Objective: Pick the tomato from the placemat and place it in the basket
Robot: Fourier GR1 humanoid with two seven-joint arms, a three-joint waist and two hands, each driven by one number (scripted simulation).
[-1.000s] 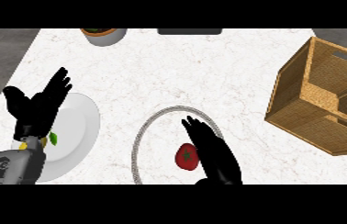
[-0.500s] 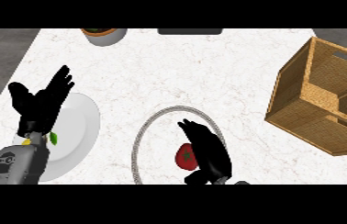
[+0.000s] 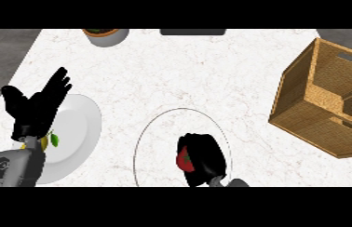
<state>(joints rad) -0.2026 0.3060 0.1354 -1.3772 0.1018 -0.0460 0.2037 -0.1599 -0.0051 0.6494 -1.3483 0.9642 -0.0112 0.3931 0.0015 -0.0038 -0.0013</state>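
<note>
Fingers of the right hand (image 3: 203, 159) curl round the red tomato (image 3: 183, 159) on the round placemat (image 3: 154, 133), while the left hand (image 3: 36, 107) rests open over the white plate (image 3: 79, 128).

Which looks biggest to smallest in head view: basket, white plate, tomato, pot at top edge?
1. basket, cut off at the right edge
2. white plate, partly hidden by the left hand
3. pot, cropped at top
4. tomato, mostly covered by the right hand

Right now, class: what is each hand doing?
Left hand: open, resting over the white plate.
Right hand: curled round the tomato.
</note>
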